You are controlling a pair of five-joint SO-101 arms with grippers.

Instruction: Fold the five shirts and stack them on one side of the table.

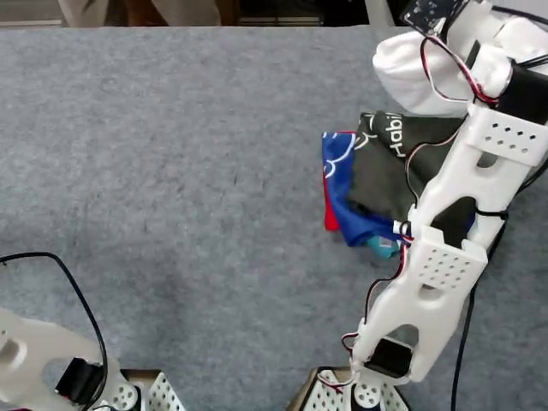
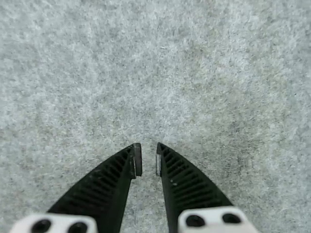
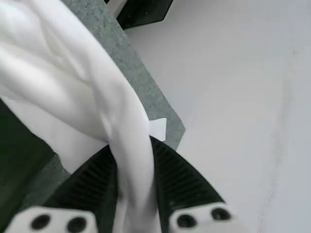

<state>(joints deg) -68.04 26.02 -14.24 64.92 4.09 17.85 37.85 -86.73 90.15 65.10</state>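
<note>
Grey felt (image 1: 171,171) covers the table, and in the high view a wide bare stretch of it runs across the near and left parts. At the near left corner the left arm (image 1: 51,360) sits folded back. Its wrist view gives the finer detail: the left gripper (image 2: 147,160) hangs over bare felt, its fingers drawn almost together with a thin slit between them, holding nothing.

The right arm (image 1: 454,240) rises from the near edge and stretches over a heap of shirts on the right side. Uppermost is a dark shirt (image 1: 377,171) with white print. A blue shirt (image 1: 338,184) pokes out beneath it toward the left, with a sliver of red cloth (image 1: 329,218) and a scrap of teal cloth (image 1: 384,247) on the near side.

Farther off, by the far right corner, the bunched white shirt (image 1: 411,73) is held up above the table. The right wrist view shows the right gripper (image 3: 131,145) clamped on a twisted fold of that shirt, beside a cut corner of the felt, with a smooth pale surface (image 3: 233,97) beyond.
</note>
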